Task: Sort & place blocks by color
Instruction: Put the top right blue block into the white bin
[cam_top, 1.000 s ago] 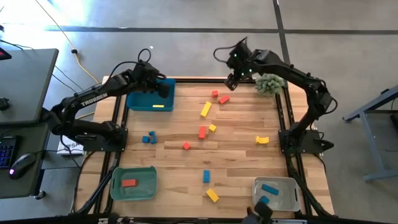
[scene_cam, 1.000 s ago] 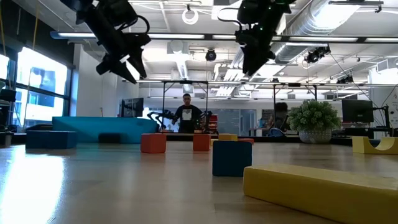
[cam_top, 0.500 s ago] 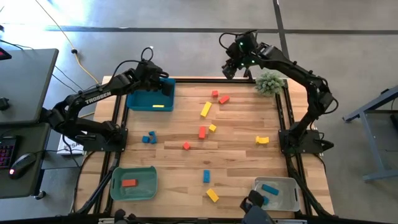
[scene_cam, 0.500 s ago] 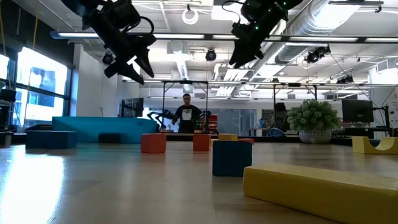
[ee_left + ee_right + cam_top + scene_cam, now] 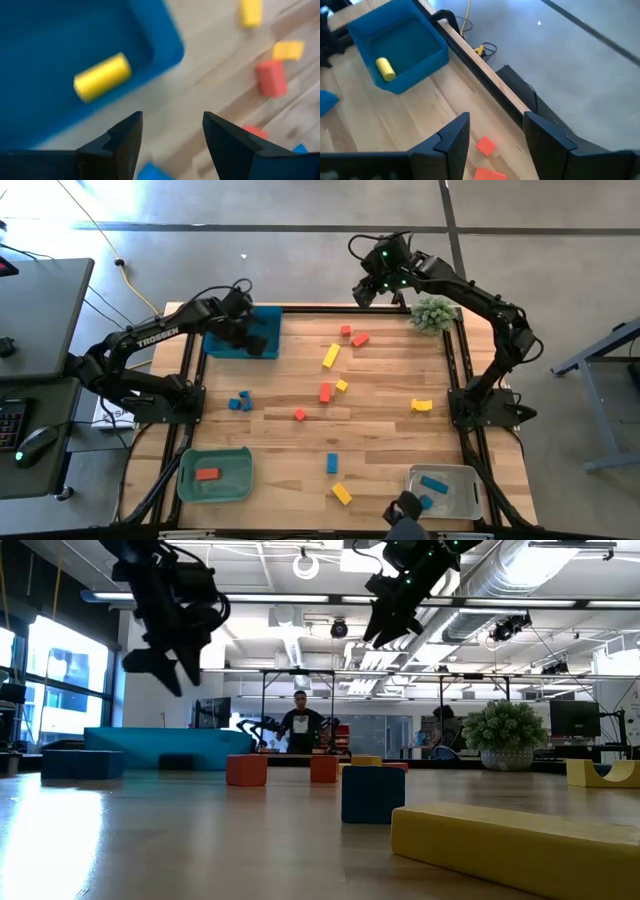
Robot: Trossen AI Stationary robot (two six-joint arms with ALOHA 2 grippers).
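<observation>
My left gripper hangs open over the teal-blue tray at the table's far left, fingers pointing steeply down with nothing between them. A yellow block lies on the tray's floor. My right gripper is open and empty, held high over the table's far edge. Loose blocks lie on the wood: red ones, a yellow bar, a red one, blue ones, and a yellow one.
A green tray at the near left holds a red block. A grey tray at the near right holds blue blocks. A potted plant stands at the far right corner. A person stands in the room behind.
My left gripper has tipped from a slant to pointing steeply down and has sunk a little toward the table's near edge over the blue tray, staying open. My right gripper has tilted up and drifted toward the far edge, also staying open. No block has moved.
</observation>
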